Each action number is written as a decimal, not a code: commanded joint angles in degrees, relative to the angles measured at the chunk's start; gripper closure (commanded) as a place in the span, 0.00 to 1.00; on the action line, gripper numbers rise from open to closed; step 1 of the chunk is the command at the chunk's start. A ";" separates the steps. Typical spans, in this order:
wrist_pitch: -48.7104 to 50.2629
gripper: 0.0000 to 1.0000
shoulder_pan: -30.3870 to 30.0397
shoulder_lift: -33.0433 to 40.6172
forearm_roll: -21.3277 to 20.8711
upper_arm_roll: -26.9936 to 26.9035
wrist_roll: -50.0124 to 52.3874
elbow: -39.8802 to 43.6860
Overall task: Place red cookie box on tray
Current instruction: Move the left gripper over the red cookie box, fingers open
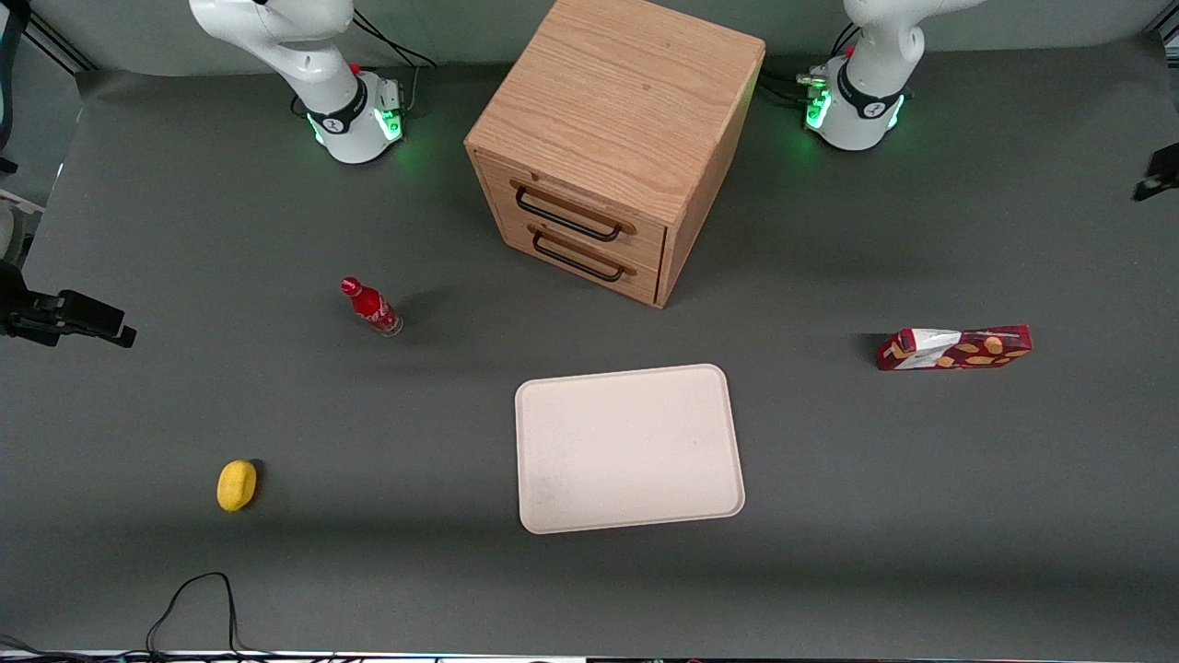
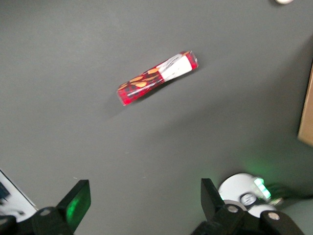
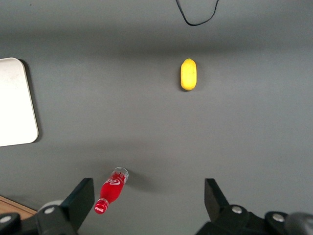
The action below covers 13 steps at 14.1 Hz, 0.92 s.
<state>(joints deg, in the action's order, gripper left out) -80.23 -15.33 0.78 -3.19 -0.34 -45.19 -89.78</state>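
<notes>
Left wrist view: the gripper (image 2: 142, 208) hangs wide open and empty above the red cookie box (image 2: 157, 77), lying at three o'clock from the tray (image 1: 629, 448). A slanted grip could topple it.

We see even, soft overhead light on the dark grey table (image 1: 184, 212), with short soft shadows beside the wooden cabinet (image 1: 608, 138), the red bottle (image 1: 371, 307) and the red cookie box (image 1: 954, 348). Green base LEDs glow upper left and upper right of the front view. The gripper (image 2: 145, 205), held high above the box with its fingers wide apart, looks slightly soft, one pad (image 2: 78, 203) tinted green.
</notes>
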 commanded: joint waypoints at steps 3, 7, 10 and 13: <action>1.39 0.00 -2.60 0.01 -1.55 0.78 -10.01 1.98; -3.60 0.00 0.47 2.90 -3.84 1.57 -17.54 -5.38; -13.08 0.00 0.66 7.82 -3.93 1.84 -24.67 -16.97; -21.17 0.00 3.20 7.93 -2.96 1.75 -31.08 -24.37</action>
<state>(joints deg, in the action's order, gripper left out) -96.20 -14.02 5.76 -6.02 1.95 -71.70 -106.97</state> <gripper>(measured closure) 0.000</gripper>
